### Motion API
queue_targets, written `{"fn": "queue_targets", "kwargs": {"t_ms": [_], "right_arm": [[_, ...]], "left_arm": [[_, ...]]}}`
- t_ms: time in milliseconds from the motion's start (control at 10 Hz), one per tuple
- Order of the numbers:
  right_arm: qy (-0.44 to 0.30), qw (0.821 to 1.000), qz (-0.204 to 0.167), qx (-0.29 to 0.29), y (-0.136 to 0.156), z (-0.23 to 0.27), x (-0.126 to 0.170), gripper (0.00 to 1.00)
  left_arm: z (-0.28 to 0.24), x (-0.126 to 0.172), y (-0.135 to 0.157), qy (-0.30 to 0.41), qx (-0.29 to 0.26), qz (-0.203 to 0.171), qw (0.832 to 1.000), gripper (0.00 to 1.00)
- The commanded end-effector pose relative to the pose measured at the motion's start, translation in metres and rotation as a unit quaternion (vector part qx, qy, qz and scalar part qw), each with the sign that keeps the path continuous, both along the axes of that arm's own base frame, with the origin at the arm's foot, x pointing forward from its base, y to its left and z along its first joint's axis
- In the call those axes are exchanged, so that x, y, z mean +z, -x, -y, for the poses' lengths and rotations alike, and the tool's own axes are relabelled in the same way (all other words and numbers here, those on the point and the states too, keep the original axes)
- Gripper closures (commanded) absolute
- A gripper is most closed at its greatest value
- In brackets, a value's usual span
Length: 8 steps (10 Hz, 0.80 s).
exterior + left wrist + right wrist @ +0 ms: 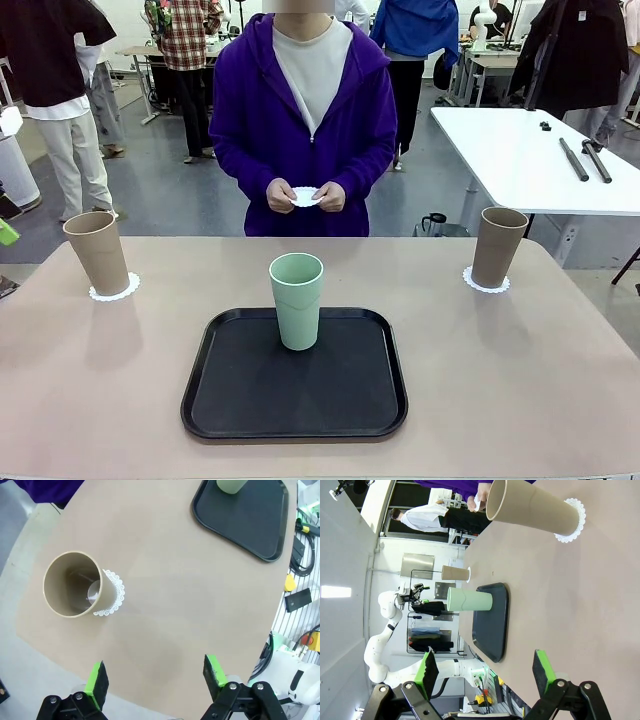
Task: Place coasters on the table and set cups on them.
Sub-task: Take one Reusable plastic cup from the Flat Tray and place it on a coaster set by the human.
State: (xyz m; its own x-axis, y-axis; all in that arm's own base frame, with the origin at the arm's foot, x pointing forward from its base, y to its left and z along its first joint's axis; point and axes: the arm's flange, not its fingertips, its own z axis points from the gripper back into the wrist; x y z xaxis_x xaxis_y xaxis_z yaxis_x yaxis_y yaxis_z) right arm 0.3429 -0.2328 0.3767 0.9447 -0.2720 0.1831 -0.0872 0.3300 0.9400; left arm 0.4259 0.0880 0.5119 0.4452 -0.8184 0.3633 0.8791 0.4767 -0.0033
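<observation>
Left tan cup (98,250), right tan cup (498,245) on coasters (114,290); green cup (297,300) on tray (230,400); person (300,110) holds third coaster (305,196). Left claw (155,672), right claw (486,665) spread.

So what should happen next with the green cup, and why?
Probably the person should first lay the last coaster, held in both hands, on the table. The left tan cup and right tan cup each stand on a coaster, but the green cup sits on the black tray without one. The left claw and right claw are open and empty.
</observation>
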Motion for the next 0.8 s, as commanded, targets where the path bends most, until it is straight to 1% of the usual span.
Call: {"fn": "queue_targets", "kwargs": {"t_ms": [0,700], "right_arm": [[-0.002,1.0,0.002,-0.001,0.0014,0.0004,0.0003,0.0],[-0.002,1.0,0.002,-0.001,0.0014,0.0004,0.0003,0.0]], "left_arm": [[-0.0028,0.0035,-0.0015,0.004,-0.002,0.002,1.0,0.0],[-0.0028,0.0035,-0.0015,0.004,-0.002,0.002,1.0,0.0]]}}
